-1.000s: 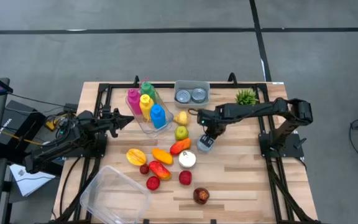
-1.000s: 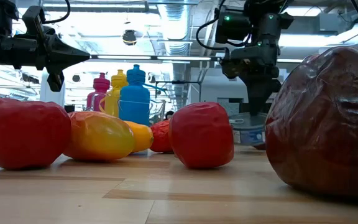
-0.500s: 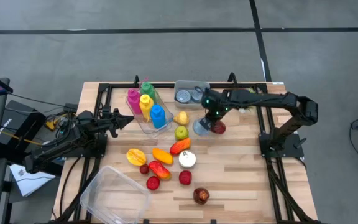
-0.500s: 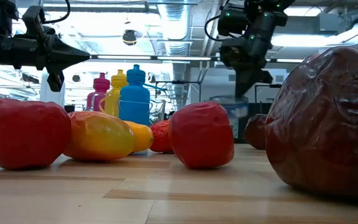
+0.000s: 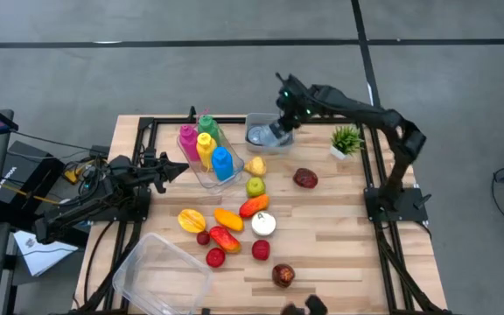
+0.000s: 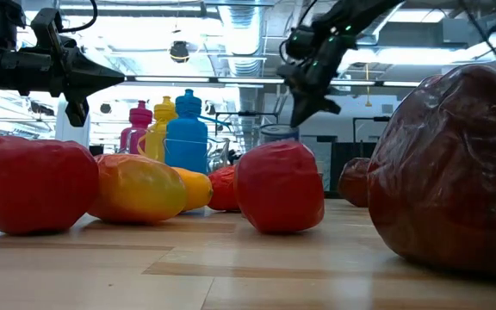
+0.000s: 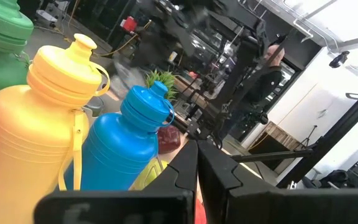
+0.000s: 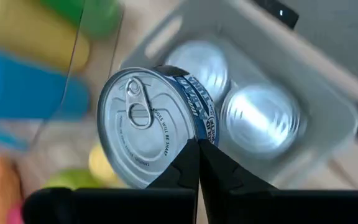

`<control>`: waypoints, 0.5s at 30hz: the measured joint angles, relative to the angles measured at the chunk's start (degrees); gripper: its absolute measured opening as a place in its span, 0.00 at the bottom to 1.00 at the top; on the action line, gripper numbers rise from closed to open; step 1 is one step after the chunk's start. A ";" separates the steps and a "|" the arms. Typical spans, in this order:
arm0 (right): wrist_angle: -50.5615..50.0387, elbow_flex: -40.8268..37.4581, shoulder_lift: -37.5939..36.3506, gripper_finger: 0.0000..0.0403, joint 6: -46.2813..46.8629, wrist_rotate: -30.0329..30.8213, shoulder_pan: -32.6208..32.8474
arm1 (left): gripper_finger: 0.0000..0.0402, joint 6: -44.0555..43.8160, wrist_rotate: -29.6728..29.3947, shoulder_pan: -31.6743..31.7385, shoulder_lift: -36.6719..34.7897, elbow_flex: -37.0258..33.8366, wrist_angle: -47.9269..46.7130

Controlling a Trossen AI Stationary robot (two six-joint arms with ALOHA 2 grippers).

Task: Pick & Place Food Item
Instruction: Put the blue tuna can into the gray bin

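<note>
The can (image 8: 151, 127) is held tilted, pull-tab lid toward the wrist camera, clamped by the right gripper (image 5: 280, 131) fingers over the grey bin (image 5: 269, 122) at the bench's far edge. Its base is hidden. The left gripper (image 5: 178, 169) fingers are together.

A grey floor (image 5: 234, 61) crossed by dark lines surrounds the wooden table (image 5: 339, 254). Bright ceiling lights (image 6: 231, 34) and pipework fill the room, where a person (image 7: 269, 68) stands.

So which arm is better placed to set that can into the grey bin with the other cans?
The right: its tool already holds the can above the grey bin. The left tool waits beside the bottles, empty.
</note>
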 joint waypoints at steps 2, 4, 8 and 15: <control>0.42 3.66 3.64 0.00 -0.16 -1.12 -1.38 | 0.00 0.00 -0.02 0.00 0.00 0.00 0.00; 0.31 7.24 7.48 0.00 -0.24 -2.31 -2.36 | 0.00 0.01 0.00 0.00 0.00 0.00 0.01; -0.05 13.45 15.09 0.00 -0.63 -4.71 -2.93 | 0.00 0.01 0.00 0.00 0.00 0.00 0.02; -4.98 19.34 22.03 0.00 -1.45 -5.60 -3.28 | 0.00 0.00 0.00 0.00 0.00 -0.02 0.02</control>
